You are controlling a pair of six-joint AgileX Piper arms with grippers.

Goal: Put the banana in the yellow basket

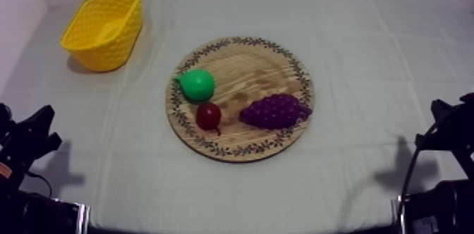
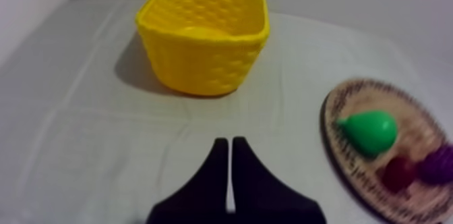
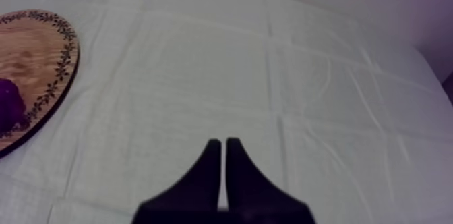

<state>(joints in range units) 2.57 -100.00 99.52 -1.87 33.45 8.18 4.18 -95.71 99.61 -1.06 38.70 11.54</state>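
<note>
The left gripper [image 2: 229,142] is held raised at its own side of the table, its 2 black fingers pressed together into a narrow wedge with nothing between them. Ahead of it and a little to its left stands the yellow basket [image 2: 202,58], upright on the cloth [image 1: 353,39], well apart from the fingertips. Ahead and to its right lies the wooden board [image 1: 261,75], holding 3 fruits: a green pear [image 1: 197,84] nearest that gripper, a small red fruit [image 1: 208,115] just beside the pear, and a bunch of grapes [image 1: 274,110] beyond them. No banana lies among them. It may be down inside the basket, yellow against yellow, but from where I stand I cannot tell. The right gripper [image 3: 221,142] is at its side too, fingers together and empty, with the board's rim off to its left and open cloth ahead.

The chief danger, as I judge it, is a wrong pick: an arm sent to the board for a banana would find only these 3, and the pear sits closest to the left gripper's reach. A second danger is the basket. It looks light, and a finger brushing its rim could push or tip it. If the banana is in it, any further reach risks undoing a finished job.
</note>
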